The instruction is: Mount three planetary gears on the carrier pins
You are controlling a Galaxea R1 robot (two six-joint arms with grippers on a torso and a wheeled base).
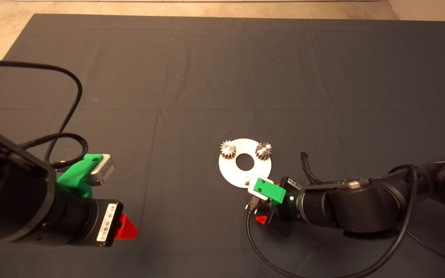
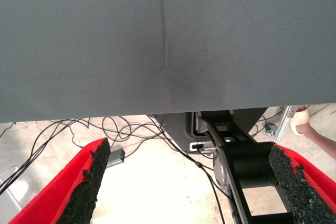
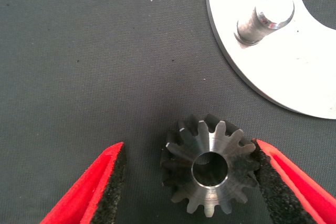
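Your right gripper (image 3: 189, 182) sits open around one gear (image 3: 210, 170) on the dark mat (image 1: 207, 69), beside the round disc (image 1: 228, 173). Two gears (image 1: 228, 149) sit on pins. Your left gripper (image 2: 189, 187) waits open over the mat.

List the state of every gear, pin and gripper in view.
Two planetary gears: seated on the disc.
Third gear: flat on the mat, between open fingers, one pad touching.
Free carrier pin: upright, bare.
Right gripper: open around third gear.
Left gripper: open, empty, idle at the mat's near-left.
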